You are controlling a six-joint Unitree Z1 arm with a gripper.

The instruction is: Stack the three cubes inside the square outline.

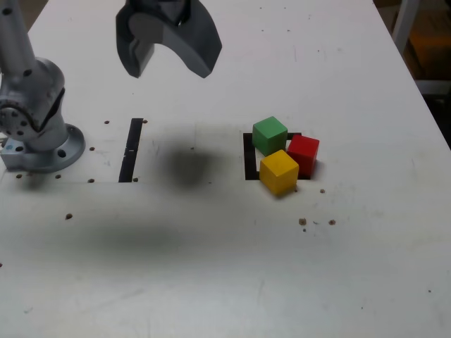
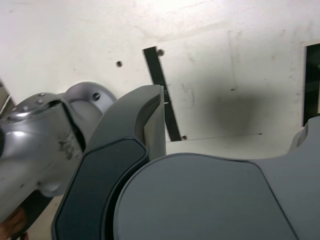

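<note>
So the three small matte cubes are all bunched up at the square outline of thin black tape point(image 1: 250, 157), and none of them is on top of another. The green cube point(image 1: 270, 135) sits at the outline's upper part in the exterior view, covering some of the tape. The red cube point(image 1: 304, 154) is on the exterior view's right side of it, over the tape there, and the yellow cube point(image 1: 279, 172) is in front of those two, nearer the camera and over the lower tape line. They're packed really close, but I can't tell if they're actually touching. Well off to the exterior view's left there's a single straight black tape strip point(image 1: 131, 150) on the whitish, scuffed tabletop point(image 1: 211, 267). Past that, at the far left, is the arm's silvery metal base point(image 1: 42, 153). The big grey gripper point(image 1: 170, 60) hangs up above the table, well apart from the cubes, jaws spread wide with nothing between them.
</note>
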